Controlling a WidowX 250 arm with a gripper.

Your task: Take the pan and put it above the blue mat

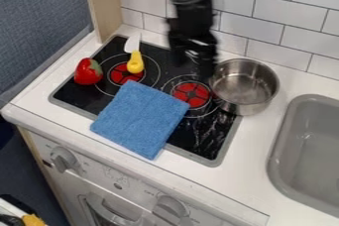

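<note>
Worktop (248,170) carries black hob (215,133), grey sink (311,160) off to one side. Black arm (191,14) down from top edge. Blue mat (141,119) lies flat across hob's front, bare on top: goal unmet. Metal pan (245,87) upright at hob's sink-side rear corner, beside mat, apart from it. Tool (206,71) right at pan's near-hob rim; grip or no grip, cannot tell. Early going, by my reckoning: carry across and set-down both remain.

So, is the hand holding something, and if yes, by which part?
It cannot be told: the hand is at the left rim of the metal pan, but no grip is clear.
</note>
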